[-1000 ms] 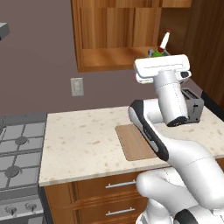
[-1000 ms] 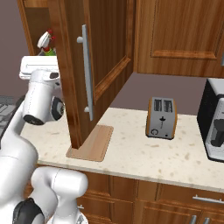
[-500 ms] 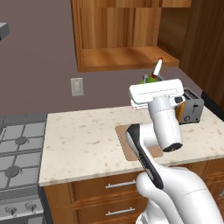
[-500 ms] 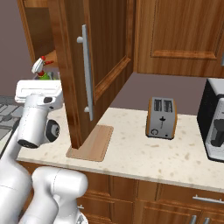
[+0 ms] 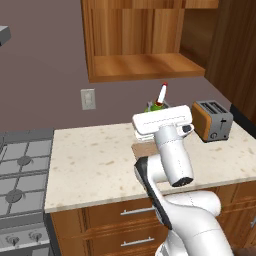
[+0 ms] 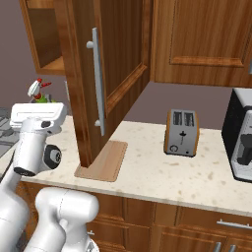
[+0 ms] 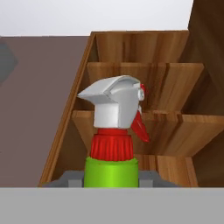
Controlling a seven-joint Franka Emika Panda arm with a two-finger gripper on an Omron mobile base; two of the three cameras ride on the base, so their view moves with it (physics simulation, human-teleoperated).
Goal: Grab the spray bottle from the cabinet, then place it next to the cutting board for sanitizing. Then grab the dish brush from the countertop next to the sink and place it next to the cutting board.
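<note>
Right now your spray bottle [image 7: 111, 173] stands upright, long axis vertical: green body at the bottom, red collar above it, white trigger head on top. In the hand view the nozzle tip points to the picture's left and the red trigger hangs off the right side of the neck. From the left base view you see only its top: a bit of green and the white-and-red nozzle [image 5: 162, 93] poking up, leaning slightly to the right, just behind the white block of the hand. The gripper [image 7: 111, 180] is closed partway around the bottle's green body, grey fingers [image 7: 65, 179] showing on either side of it, so the bottle is held and carried off the countertop [image 5: 95, 160]. You have it over the counter, just above and behind the far end of the cutting board [image 6: 102, 161], below the open cabinet [image 5: 145, 67] and clear of its shelf. Your arm rises from the base, bends forward at the dark elbow, and the forearm goes up nearly vertical to a wrist that carries the flat white hand level, the fingers pointing away from the cameras toward the back wall. A toaster [image 5: 213, 120] sits on the counter to the right, well apart from the bottle.
</note>
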